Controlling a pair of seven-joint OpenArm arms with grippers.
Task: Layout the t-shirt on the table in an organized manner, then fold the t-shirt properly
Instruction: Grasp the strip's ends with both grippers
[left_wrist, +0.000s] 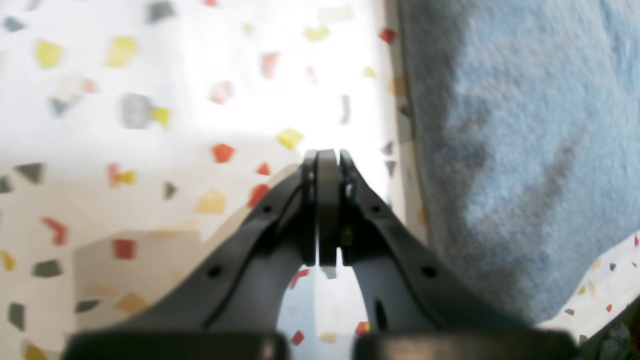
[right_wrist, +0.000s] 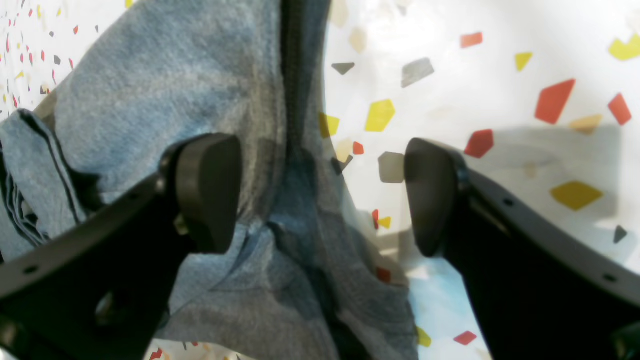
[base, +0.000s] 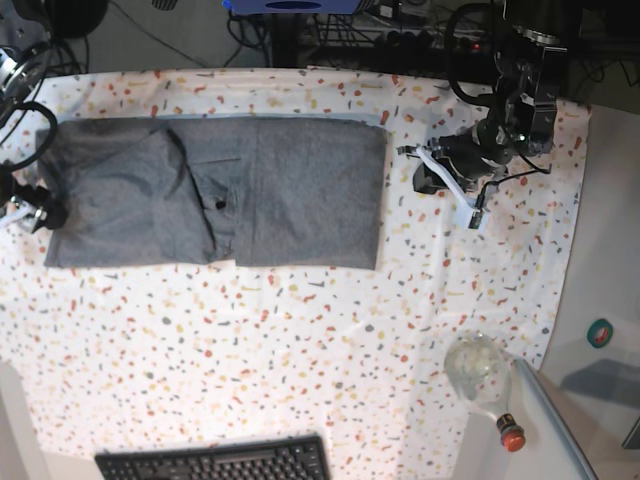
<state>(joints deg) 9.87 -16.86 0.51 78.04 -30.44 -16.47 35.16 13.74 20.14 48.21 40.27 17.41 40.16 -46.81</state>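
Lying as a long folded rectangle across the upper left of the base frame, the t-shirt (base: 220, 192) rests flat on the table (base: 300, 340), seemingly mid-fold. At the far left edge the right gripper (right_wrist: 320, 195) straddles the shirt's hem with jaws wide and holds nothing. Right of the shirt, the left gripper (left_wrist: 326, 165) is pinched closed and empty, clear of the fabric.

Black pincer (right_wrist: 320, 195) arms bear small round screw holes.
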